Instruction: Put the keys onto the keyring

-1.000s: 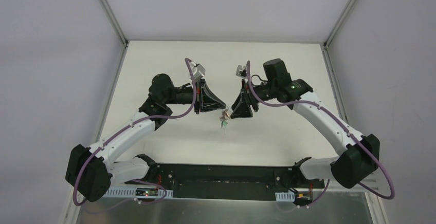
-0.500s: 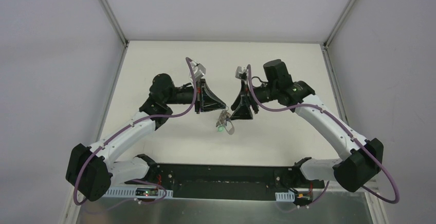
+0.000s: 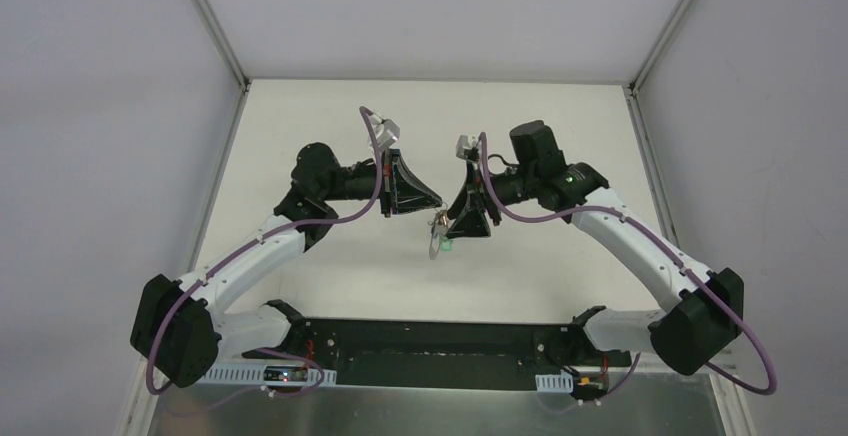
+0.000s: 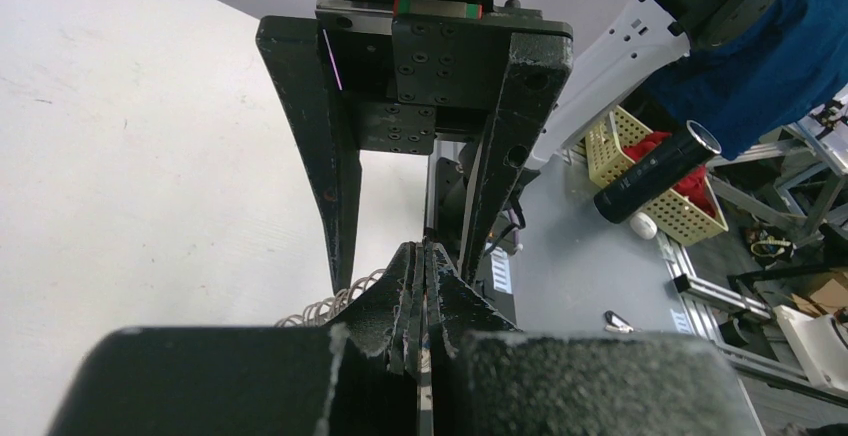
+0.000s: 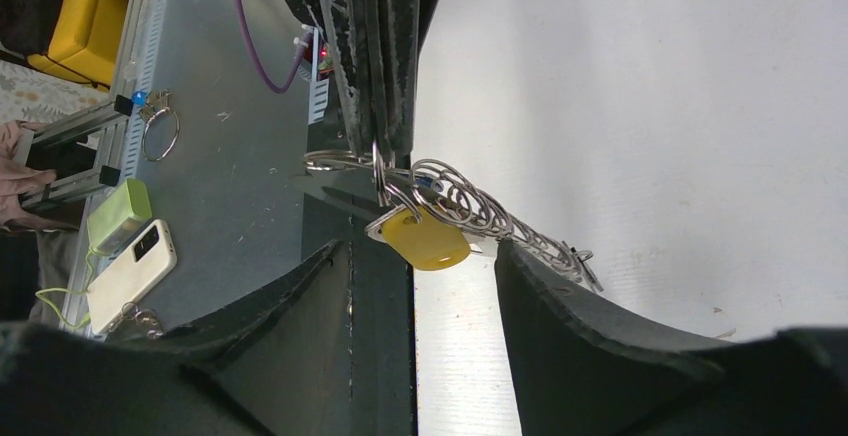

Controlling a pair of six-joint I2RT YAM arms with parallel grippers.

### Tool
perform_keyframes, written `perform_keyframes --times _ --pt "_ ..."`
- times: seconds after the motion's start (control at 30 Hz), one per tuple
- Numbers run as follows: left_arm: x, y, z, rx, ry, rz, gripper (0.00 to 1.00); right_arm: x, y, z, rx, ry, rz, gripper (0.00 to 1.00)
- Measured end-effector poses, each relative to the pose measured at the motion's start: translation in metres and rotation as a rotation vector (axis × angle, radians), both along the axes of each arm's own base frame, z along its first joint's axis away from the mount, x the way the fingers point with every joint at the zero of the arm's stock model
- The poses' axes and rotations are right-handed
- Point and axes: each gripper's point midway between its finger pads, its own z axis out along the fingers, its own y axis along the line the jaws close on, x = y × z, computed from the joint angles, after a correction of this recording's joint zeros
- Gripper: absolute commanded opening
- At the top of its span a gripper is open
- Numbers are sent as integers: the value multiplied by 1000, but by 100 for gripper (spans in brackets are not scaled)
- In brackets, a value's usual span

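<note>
the left gripper has its fingers pressed together on a thin silver ring at the top of the keyring, and the bunch hangs over the white table between the two arms. a coil of silver wire loops trails away from that pinch, with small metal bits at its far end too small to name. the yellow key hangs just below the pinched ring. the right gripper is spread, one finger on either side of the yellow key; i cannot tell whether either finger touches it. in the top view a green key shows at the bottom of the bunch, just beside the right gripper.
</note>
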Motion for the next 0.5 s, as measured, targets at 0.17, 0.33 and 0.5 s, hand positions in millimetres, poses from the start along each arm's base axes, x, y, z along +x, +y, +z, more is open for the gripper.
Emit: perform_keyframes --times 0.17,0.33,0.5 --pt "1 -1 -1 0 4 0 0 1 0 0 4 -7 -8 58" --pt "2 -1 -2 2 7 2 0 3 2 3 13 -7 -14 57" --pt "3 -1 -2 1 8 8 0 2 3 5 21 -1 -12 55"
